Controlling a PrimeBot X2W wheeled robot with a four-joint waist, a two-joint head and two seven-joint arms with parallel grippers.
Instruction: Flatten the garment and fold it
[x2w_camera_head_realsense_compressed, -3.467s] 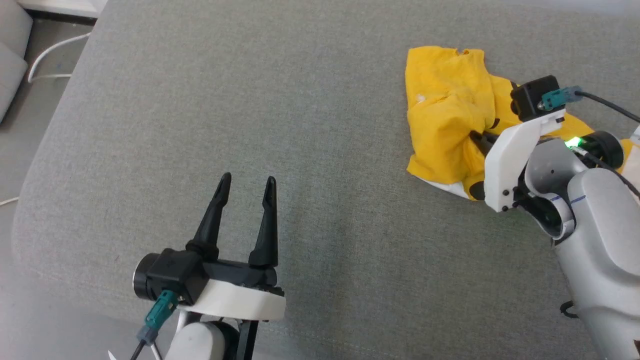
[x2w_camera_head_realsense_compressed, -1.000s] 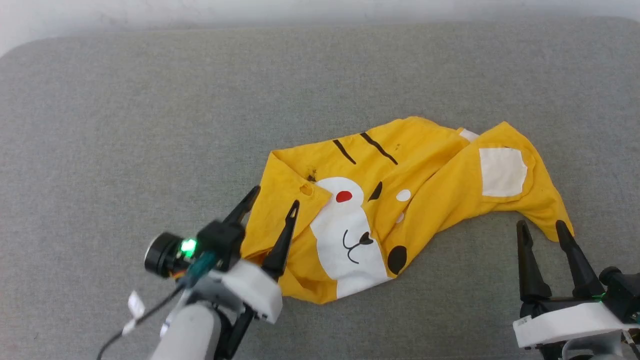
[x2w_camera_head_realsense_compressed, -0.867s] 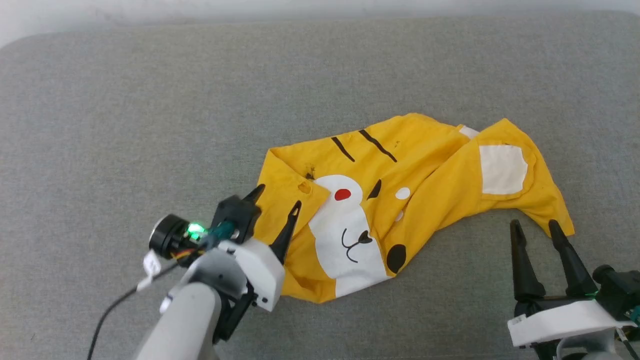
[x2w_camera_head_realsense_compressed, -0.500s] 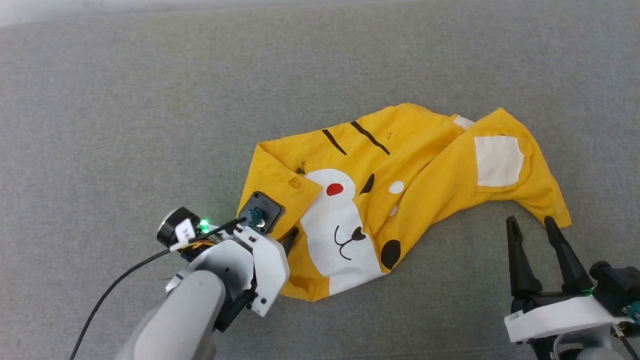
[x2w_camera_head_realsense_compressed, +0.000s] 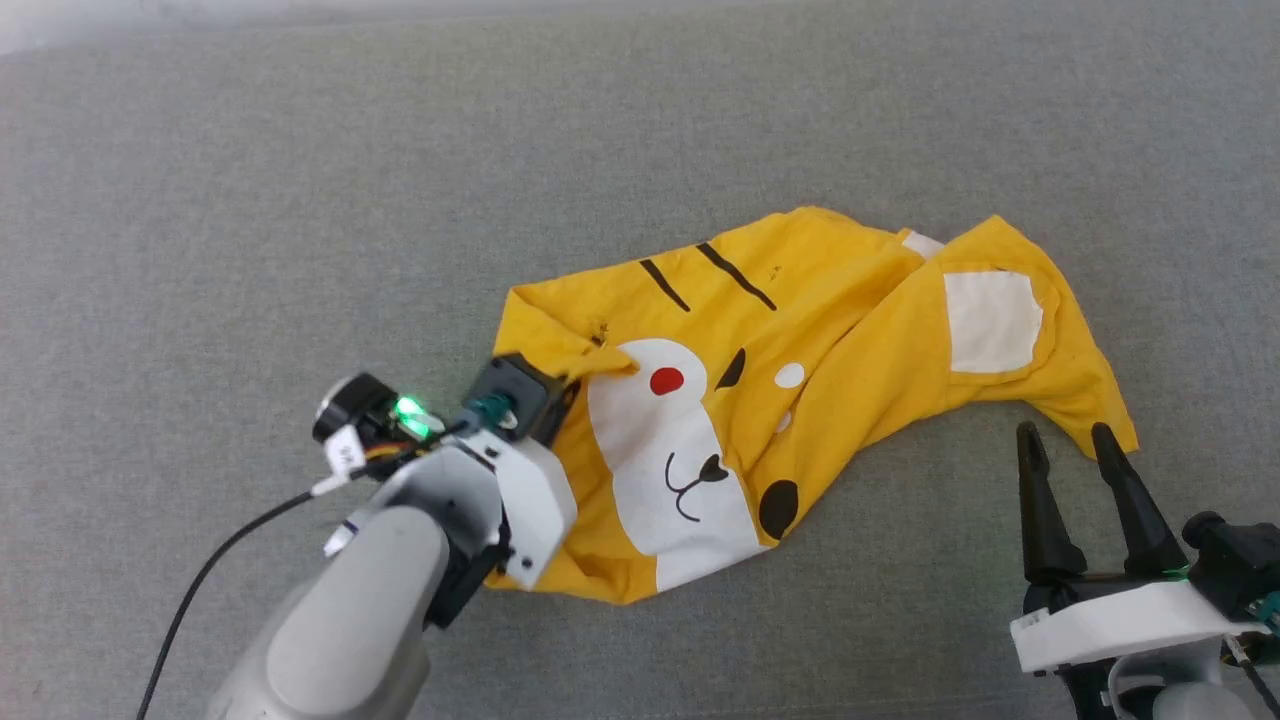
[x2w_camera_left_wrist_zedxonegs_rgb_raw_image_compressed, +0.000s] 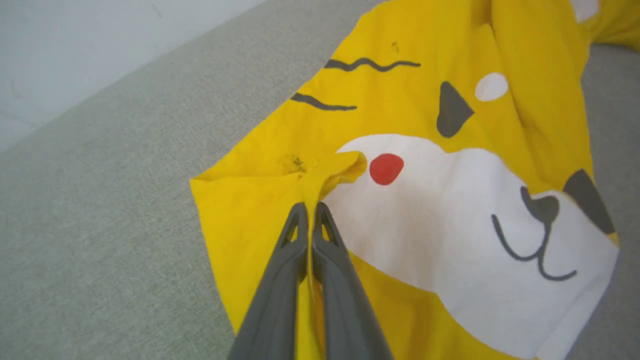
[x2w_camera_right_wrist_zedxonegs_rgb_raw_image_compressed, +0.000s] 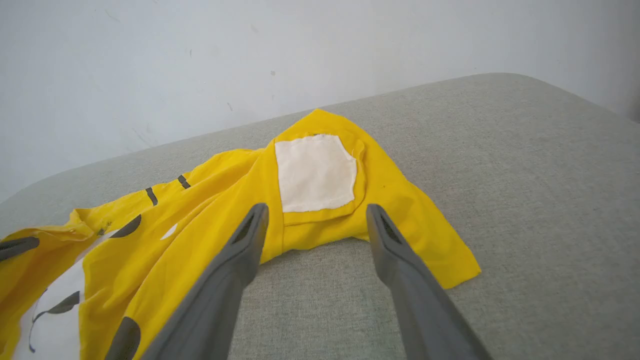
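The garment (x2w_camera_head_realsense_compressed: 850, 340), a bright yellow T-shirt with a cartoon tiger face, lies crumpled and face up on the grey cushion. Its white ear patch (x2w_camera_head_realsense_compressed: 990, 320) sits at the right end. My left gripper (x2w_camera_left_wrist_zedxonegs_rgb_raw_image_compressed: 310, 210) is shut on a raised fold of yellow cloth at the garment's left edge, just beside the red cheek dot (x2w_camera_left_wrist_zedxonegs_rgb_raw_image_compressed: 386, 168). In the head view the left wrist (x2w_camera_head_realsense_compressed: 515, 400) covers those fingers. My right gripper (x2w_camera_head_realsense_compressed: 1062, 435) stands open and holds nothing, just short of the garment's right corner (x2w_camera_right_wrist_zedxonegs_rgb_raw_image_compressed: 450, 265), which shows beyond its spread fingers.
The grey fabric surface (x2w_camera_head_realsense_compressed: 300, 200) stretches wide to the left and behind the garment. A pale wall (x2w_camera_right_wrist_zedxonegs_rgb_raw_image_compressed: 200, 50) rises behind its far rounded edge. A black cable (x2w_camera_head_realsense_compressed: 230, 540) trails from my left wrist.
My left gripper came down on the garment's left edge and shut, pinching up a fold beside the cheek dot. The right gripper has opened and moved away from where it was.
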